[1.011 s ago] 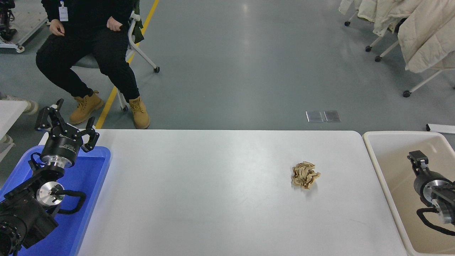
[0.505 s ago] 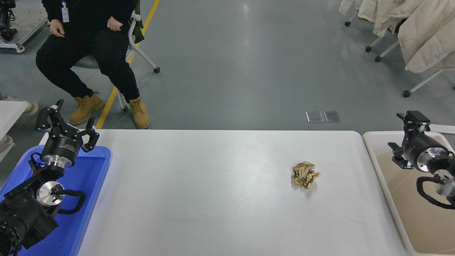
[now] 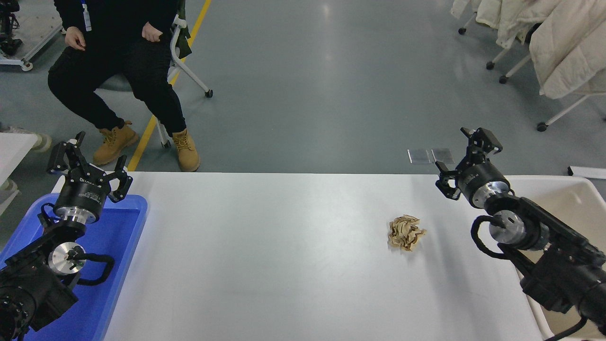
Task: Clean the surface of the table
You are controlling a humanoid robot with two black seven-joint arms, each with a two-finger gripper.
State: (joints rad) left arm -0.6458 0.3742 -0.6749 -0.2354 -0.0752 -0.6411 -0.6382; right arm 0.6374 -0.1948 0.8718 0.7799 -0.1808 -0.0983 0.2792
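Noted right gripper [image 3: 461, 152] raised near far edge, fingers spread, empty; judged crumpled paper wad [image 3: 406, 232] on table surface [image 3: 265, 255] likely to skid if approached off-centre.

White table [image 3: 284, 265], tan crumpled paper [image 3: 406, 232], blue tray [image 3: 113, 265], beige bin [image 3: 580, 203], black grippers.

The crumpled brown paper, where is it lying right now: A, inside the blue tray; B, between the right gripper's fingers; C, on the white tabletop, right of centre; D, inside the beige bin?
C: the crumpled brown paper lies alone on the bare white table surface, apart from the open right gripper above it.
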